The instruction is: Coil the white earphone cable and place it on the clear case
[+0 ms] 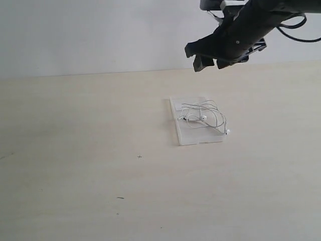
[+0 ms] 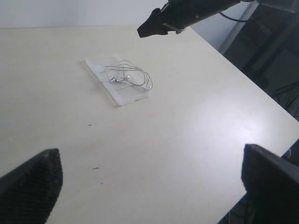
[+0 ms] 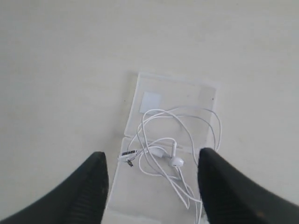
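The white earphone cable [image 1: 205,114] lies in a loose tangle on the clear case [image 1: 193,134], which rests flat on the pale table; one loop hangs a little over the case's right edge. My right gripper [image 1: 208,61] hovers open high above the case, touching nothing. In the right wrist view its dark fingers [image 3: 79,196] stand apart around the cable [image 3: 161,151], an earbud [image 3: 176,162] and the case [image 3: 187,91] with its white sticker [image 3: 151,100]. My left gripper [image 2: 149,186] is open and empty, far from the case [image 2: 122,97] and cable [image 2: 128,77].
The table's edge [image 2: 252,88] runs beyond the case in the left wrist view, with dark equipment past it. The right arm [image 2: 182,14] reaches in above the case. A small dark mark [image 1: 139,156] sits on the tabletop. A pale wall backs the table.
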Controlling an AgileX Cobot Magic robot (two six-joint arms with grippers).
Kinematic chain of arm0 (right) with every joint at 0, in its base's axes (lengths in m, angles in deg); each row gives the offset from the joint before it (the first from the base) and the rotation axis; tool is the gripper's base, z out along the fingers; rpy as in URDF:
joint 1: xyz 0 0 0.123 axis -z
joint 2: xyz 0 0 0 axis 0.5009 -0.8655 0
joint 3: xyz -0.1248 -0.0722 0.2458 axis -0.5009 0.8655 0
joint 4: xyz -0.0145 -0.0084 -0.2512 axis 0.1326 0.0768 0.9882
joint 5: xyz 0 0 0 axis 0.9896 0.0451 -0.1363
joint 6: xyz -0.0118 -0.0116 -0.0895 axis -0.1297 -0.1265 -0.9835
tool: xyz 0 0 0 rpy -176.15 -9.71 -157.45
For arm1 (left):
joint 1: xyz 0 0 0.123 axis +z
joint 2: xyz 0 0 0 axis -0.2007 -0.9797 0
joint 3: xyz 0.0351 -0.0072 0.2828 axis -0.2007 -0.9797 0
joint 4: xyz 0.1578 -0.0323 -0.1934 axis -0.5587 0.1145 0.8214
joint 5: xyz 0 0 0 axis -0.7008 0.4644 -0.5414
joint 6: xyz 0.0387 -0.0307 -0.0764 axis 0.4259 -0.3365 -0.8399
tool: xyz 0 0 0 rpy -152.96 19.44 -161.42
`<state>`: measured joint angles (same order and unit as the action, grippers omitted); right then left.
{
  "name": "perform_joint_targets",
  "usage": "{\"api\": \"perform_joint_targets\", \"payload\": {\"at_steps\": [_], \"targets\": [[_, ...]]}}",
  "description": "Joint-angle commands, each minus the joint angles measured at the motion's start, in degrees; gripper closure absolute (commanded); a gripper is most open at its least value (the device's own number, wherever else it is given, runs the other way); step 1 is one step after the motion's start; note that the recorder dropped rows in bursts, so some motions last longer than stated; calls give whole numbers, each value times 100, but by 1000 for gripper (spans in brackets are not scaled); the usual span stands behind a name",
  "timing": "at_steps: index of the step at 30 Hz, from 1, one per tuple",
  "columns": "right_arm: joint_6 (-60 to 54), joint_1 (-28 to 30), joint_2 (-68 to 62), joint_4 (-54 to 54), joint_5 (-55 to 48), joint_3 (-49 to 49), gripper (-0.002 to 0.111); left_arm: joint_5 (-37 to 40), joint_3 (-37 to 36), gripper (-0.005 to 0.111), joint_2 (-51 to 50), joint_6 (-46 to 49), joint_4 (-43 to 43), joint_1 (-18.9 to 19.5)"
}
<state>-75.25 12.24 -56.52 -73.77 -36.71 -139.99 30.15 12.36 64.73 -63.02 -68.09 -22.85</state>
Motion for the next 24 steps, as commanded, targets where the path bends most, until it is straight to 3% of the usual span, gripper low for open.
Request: {"api": "perform_joint_targets", "payload": {"at_steps": [1, 6, 7, 12, 18, 24], "targets": [[-55, 16, 545, 28, -472, -36, 70, -43, -11, 2, 25, 16, 22, 16], [-86, 16, 1337, -293, -338, 463, 106, -43, -11, 2, 25, 16, 22, 16], [-132, 16, 1552, -461, -215, 721, 108, -43, -11, 2, 25, 16, 22, 16], [-573, 16, 2833, -1428, 976, 2461, 108, -43, -11, 2, 25, 17, 112, 16], [-598, 16, 4549, -1609, 2445, 4312, 108, -43, -11, 2, 25, 352, 639, 16], [-894, 16, 6045, -1609, 2747, 5302, 108, -43, -11, 11, 25, 1295, 1679, 16]]}}
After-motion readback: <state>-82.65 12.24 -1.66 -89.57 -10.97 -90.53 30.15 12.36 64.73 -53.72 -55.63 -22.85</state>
